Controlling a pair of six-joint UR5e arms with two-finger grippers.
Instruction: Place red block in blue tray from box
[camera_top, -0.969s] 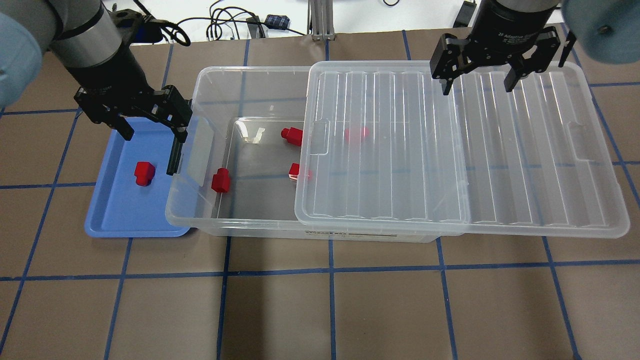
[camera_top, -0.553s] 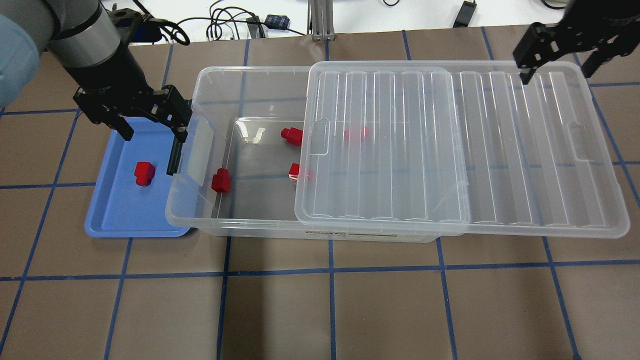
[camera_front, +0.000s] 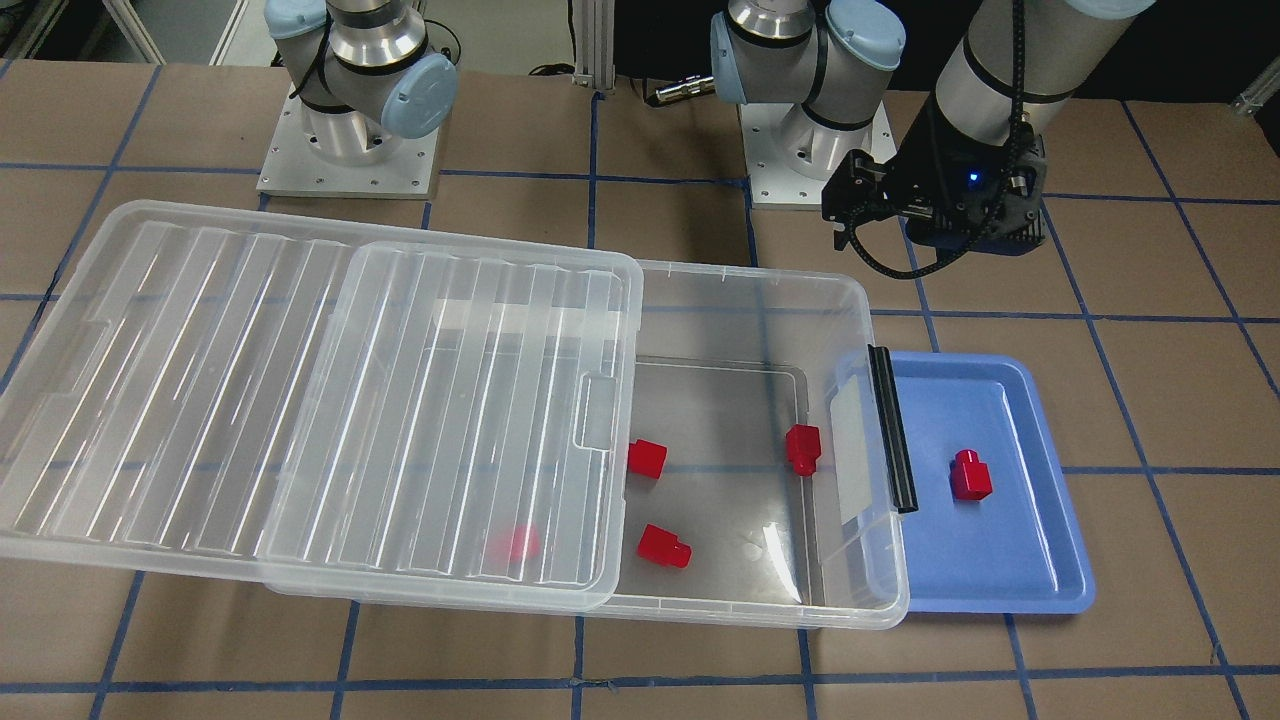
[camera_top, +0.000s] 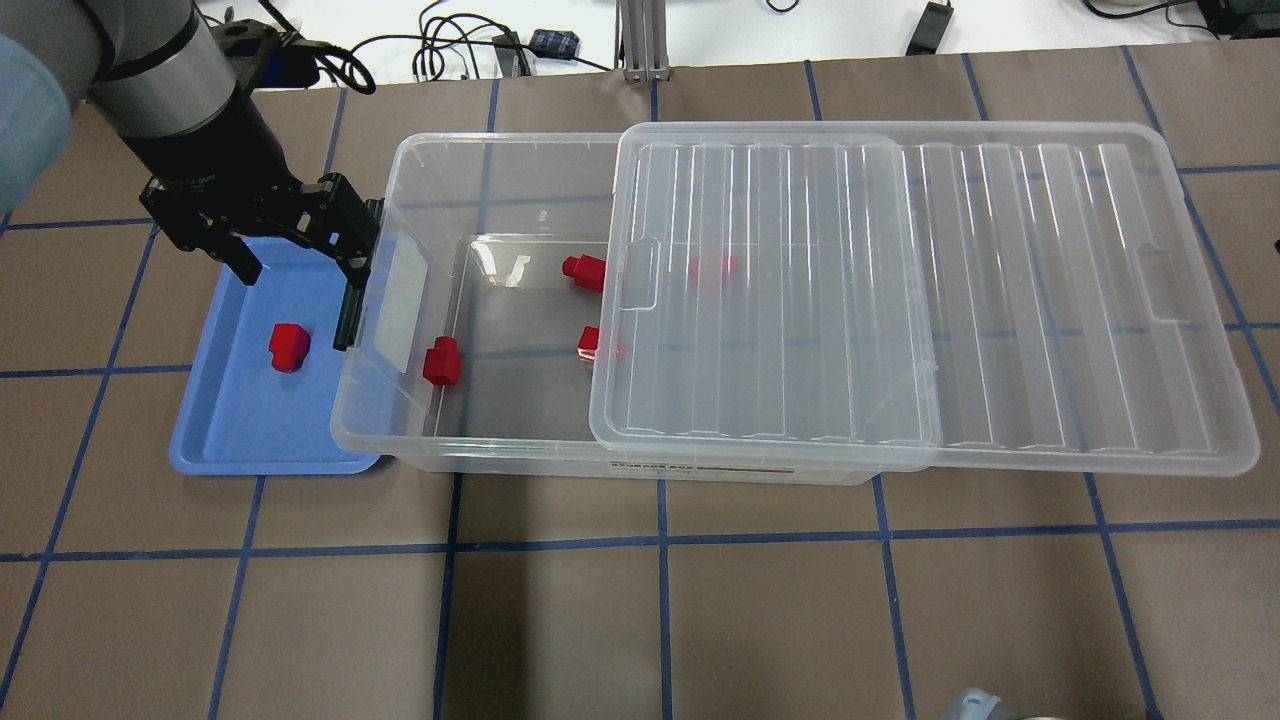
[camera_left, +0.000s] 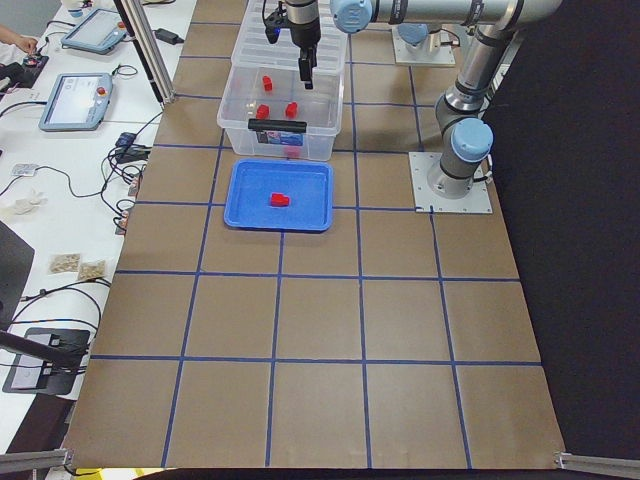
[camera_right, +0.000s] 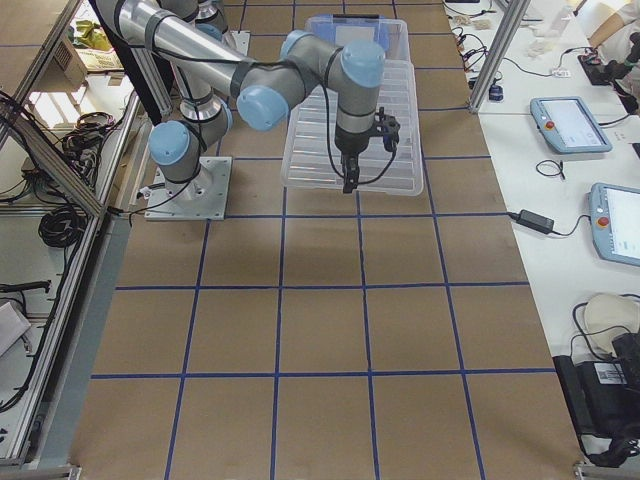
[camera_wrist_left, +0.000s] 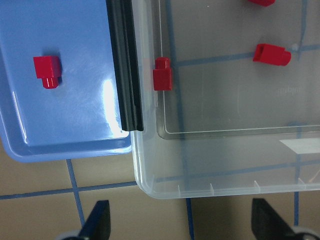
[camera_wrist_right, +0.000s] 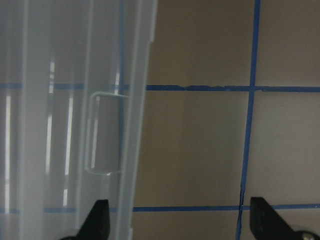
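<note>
Plastic, hard and light by the look of it: the red block (camera_top: 441, 361) should take a firm pinch without giving. Its glossy faces may be slick, so I would close on two flat sides of the cube body, not on the narrower stub. It lies on the floor of the box (camera_top: 500, 455), in the uncovered part toward the left end of the tabletop (camera_top: 700, 620), just inside the black bar (camera_top: 347, 315). Its long axis seems to run from my edge to the far edge, stub toward the far edge, though the clear wall blurs that a little.

My left gripper (camera_top: 303, 260) hangs spread and empty by the near side of the blue tray (camera_top: 240, 430), where a like block (camera_top: 289, 346) lies. My right gripper (camera_wrist_right: 180, 222) is spread too, beside the lid (camera_wrist_right: 60, 125) near the right end.
</note>
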